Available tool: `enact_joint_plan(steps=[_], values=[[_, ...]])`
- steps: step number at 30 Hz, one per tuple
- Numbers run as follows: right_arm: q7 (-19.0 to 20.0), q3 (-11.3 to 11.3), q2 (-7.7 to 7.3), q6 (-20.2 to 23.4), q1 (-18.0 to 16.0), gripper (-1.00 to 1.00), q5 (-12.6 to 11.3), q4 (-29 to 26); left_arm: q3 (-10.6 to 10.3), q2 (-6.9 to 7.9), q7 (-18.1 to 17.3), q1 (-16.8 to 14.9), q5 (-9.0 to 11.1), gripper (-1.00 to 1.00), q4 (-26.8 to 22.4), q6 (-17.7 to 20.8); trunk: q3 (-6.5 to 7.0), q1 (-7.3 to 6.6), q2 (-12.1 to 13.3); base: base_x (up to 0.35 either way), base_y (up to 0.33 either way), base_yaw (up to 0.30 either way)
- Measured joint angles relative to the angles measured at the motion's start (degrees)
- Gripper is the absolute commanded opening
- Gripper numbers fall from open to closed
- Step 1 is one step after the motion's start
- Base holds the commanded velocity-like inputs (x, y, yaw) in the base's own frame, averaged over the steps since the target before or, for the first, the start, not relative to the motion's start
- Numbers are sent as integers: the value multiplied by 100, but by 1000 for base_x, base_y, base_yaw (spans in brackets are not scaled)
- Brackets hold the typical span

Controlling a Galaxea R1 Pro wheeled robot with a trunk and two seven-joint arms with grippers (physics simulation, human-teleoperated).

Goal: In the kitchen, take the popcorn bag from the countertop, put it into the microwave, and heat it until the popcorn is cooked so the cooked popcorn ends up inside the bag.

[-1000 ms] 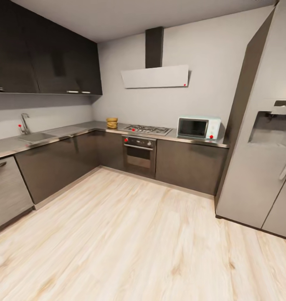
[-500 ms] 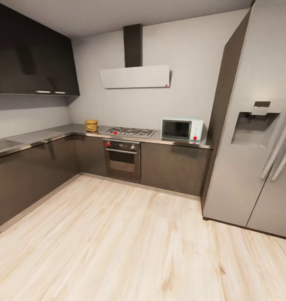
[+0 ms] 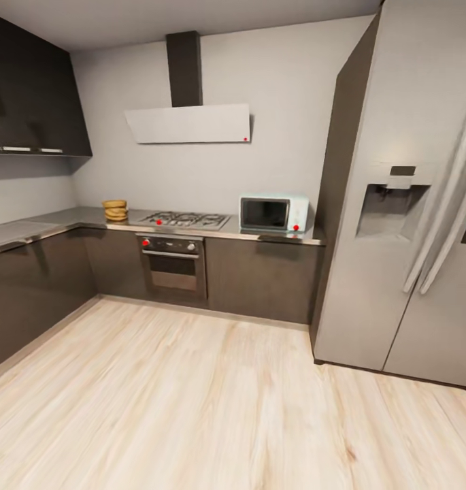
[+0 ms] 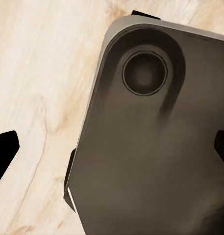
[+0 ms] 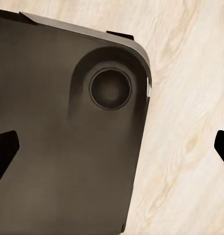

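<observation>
Head view, left to right: dark upper cabinets [image 3: 35,102] hang over the left run of the countertop [image 3: 28,228], whose glossy grey surface turns the corner and continues along the back wall above dark cabinet fronts [image 3: 260,279]. The popcorn bag [image 3: 115,209], tan and ringed, stands upright on the countertop near the corner, just beside the gas hob [image 3: 184,220] and apart from it. A black built-in oven [image 3: 173,262] with red-marked knobs sits under the hob; a pale range hood [image 3: 188,124] with a dark chimney hangs above. Further right, the microwave [image 3: 275,214], mint-blue with its dark glass door closed and a red dot on the side panel, rests on the countertop, well apart from the bag with the hob between them. A tall grey refrigerator [image 3: 403,204] with a dispenser recess stands at the right, close beside the microwave end of the counter. Pale wood floor [image 3: 192,401] covers the foreground. Left wrist view: left gripper [image 4: 114,152], dark fingertips at opposite frame edges, spread wide, nothing between them; behind lies the robot's dark base [image 4: 156,147] over floor. Right wrist view: right gripper [image 5: 114,149], fingertips likewise wide apart and empty, above the same dark base and floor planks.
</observation>
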Motion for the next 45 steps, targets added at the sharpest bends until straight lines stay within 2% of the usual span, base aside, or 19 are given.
enact_joint_plan(steps=[20,28,45], values=[[0,0,4,-3,0,100,8,0,-7,9,-53,0,-9,100,0,-1,0,1,0,299,0,-2],[0,4,3,-9,0,100,8,0,-6,9,-53,0,-7,100,-2,-3,0,3,1,29,0,-29],[0,0,-5,-10,1,100,3,0,-5,9,-48,0,1,100,-10,-6,0,3,1,8,0,-234]])
